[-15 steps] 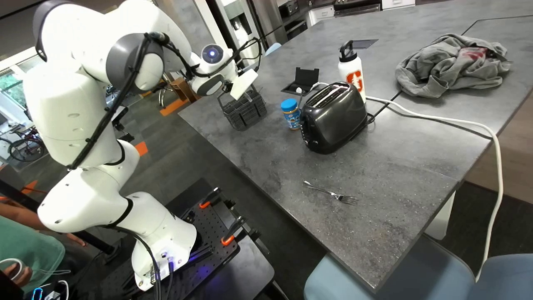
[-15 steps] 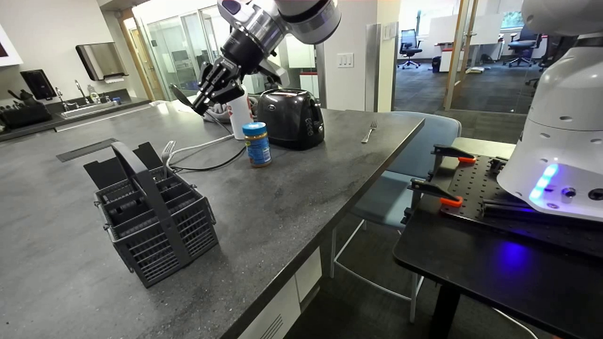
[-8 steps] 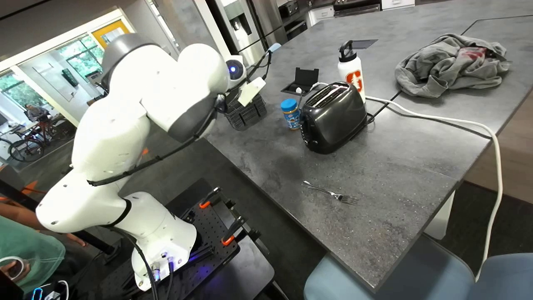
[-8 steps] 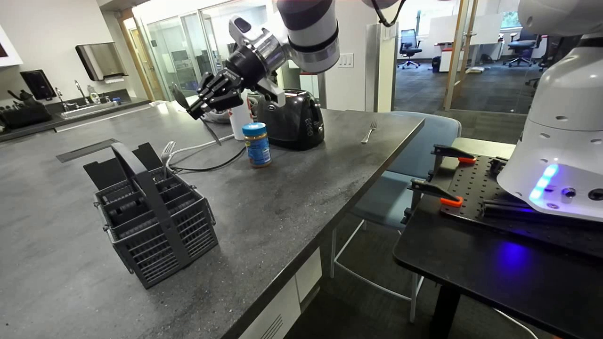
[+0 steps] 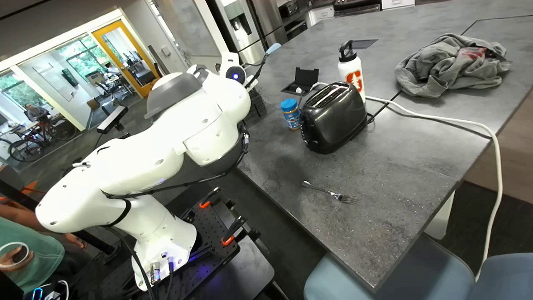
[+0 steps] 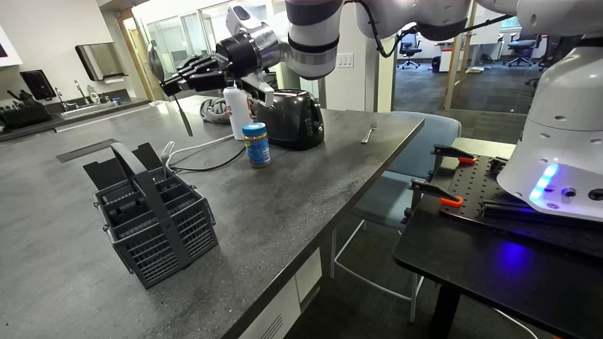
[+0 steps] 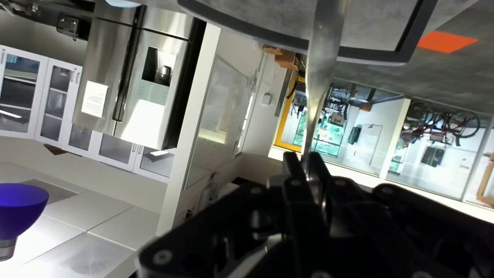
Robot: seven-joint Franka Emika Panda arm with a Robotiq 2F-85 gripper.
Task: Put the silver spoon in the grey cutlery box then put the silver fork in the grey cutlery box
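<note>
My gripper (image 6: 170,87) is shut on the silver spoon (image 6: 155,62), high over the table. The oval end points up and the handle hangs down. In the wrist view the spoon handle (image 7: 325,38) sticks out between the gripper's fingertips (image 7: 303,155). The grey cutlery box (image 6: 165,230) stands on the table, lower than the gripper; the arm covers most of the box (image 5: 257,109) in an exterior view. The white cable's plugged-in end (image 6: 167,151) shows at the box's far side. The silver fork lies flat on the table in both exterior views (image 5: 331,193) (image 6: 370,132).
A blue-lidded jar (image 5: 290,114), a black toaster (image 5: 333,121) and a white bottle (image 5: 354,75) stand beyond the box. A white cable (image 5: 441,118) runs across the table (image 5: 387,166). A grey cloth (image 5: 449,66) lies farther off. A dark grey bar (image 7: 247,29) crosses the wrist view's top.
My gripper has moved left with the spoon in an exterior view and turned closer to level. The spoon hangs steeper. The arm has swung lower. The box and the fork have not moved.
</note>
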